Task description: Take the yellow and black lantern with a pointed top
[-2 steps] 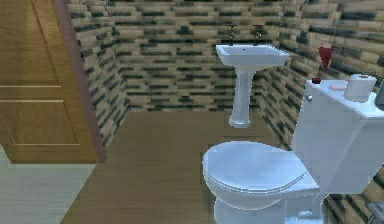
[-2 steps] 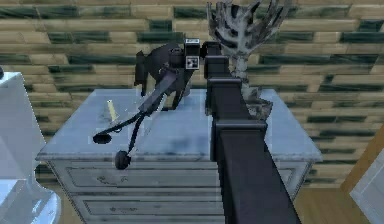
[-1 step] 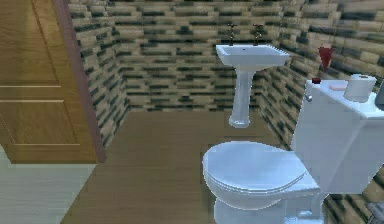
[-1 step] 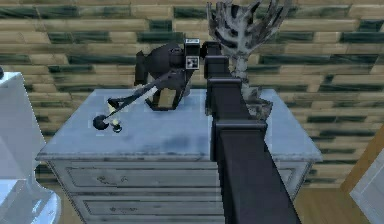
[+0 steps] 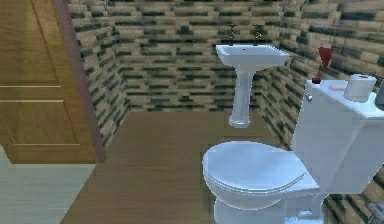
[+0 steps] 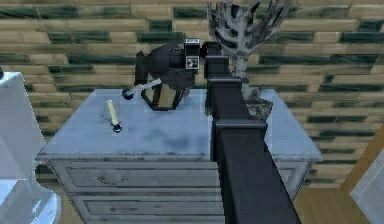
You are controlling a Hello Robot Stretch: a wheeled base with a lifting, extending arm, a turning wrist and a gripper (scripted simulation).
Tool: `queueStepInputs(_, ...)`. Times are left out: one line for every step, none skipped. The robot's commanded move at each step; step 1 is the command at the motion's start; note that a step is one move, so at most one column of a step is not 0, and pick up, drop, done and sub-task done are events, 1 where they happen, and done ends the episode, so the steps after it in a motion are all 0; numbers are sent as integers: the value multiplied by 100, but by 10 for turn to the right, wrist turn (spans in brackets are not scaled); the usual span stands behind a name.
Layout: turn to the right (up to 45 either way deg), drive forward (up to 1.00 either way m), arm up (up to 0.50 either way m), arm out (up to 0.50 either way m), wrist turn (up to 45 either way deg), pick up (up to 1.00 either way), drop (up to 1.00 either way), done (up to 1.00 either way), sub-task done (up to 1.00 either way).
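Note:
My arm (image 6: 240, 140) reaches out over a pale grey dresser (image 6: 180, 140) in the arm side view. At its far end sit the white marker squares (image 6: 200, 52), and left of them the dark gripper (image 6: 132, 94), low over the dresser top. A dark bulky shape (image 6: 168, 88) merges with the gripper's body, and I can make out a yellow and black lantern in it. A small pale yellow stick with a dark base (image 6: 115, 112) lies on the top just below the fingers. I cannot tell whether the gripper holds anything.
A silvery branching ornament (image 6: 245, 30) stands at the dresser's back, right beside the arm. The wall behind is mottled brick. The forward view has a wooden door (image 5: 40, 80) at left, a pedestal sink (image 5: 248, 60) ahead, and a toilet (image 5: 260, 170) with a paper roll (image 5: 360, 86) close by at right.

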Motion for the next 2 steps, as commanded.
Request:
queueStepInputs(0,0,0,0,240,0,0,0,0)
queueStepInputs(0,0,0,0,0,100,0,0,0)
